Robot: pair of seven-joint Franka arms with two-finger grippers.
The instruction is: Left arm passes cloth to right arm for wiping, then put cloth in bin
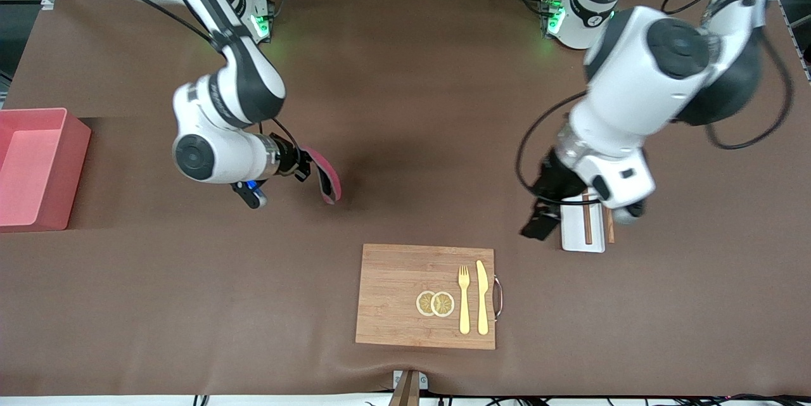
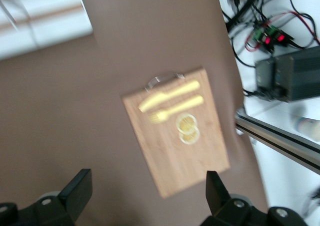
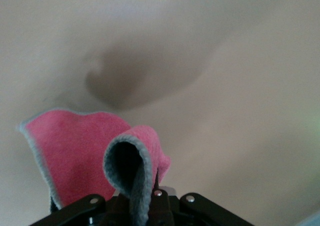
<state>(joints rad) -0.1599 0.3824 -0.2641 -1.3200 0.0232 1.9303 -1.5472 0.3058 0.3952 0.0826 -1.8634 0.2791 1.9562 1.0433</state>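
Right gripper (image 1: 304,168), center-left of the front view, is clamped tight on the cloth (image 1: 324,173). The cloth hangs folded off its fingers above bare worktop (image 1: 405,108). In the right wrist view the cloth (image 3: 95,156) droops in a loop from the pinch with its grey edge showing, and its shadow falls on the surface below. So it is off the surface and carried free, probably so the lower fold can be pressed down for wiping.

Left gripper (image 1: 538,219), right of center in the front view, has its jaws spread wide with nothing between them. The left wrist view confirms it: both fingers (image 2: 77,188) stand apart with the cutting board in view beyond them. It hangs above the end of the white tray (image 1: 583,232). Judged: handover is done and this arm is moving clear.

Bin (image 1: 57,171) sits at the left edge of the frame, at the right arm's end of the worktop, so the holding arm is the one placed for the drop. Nothing visible in it.

Cutting board (image 1: 405,298), lower center, carries a fork (image 1: 464,298), a knife (image 1: 483,297) and two lemon slices (image 1: 436,303). All are well apart from the cloth. Wiping not yet started, it seems.
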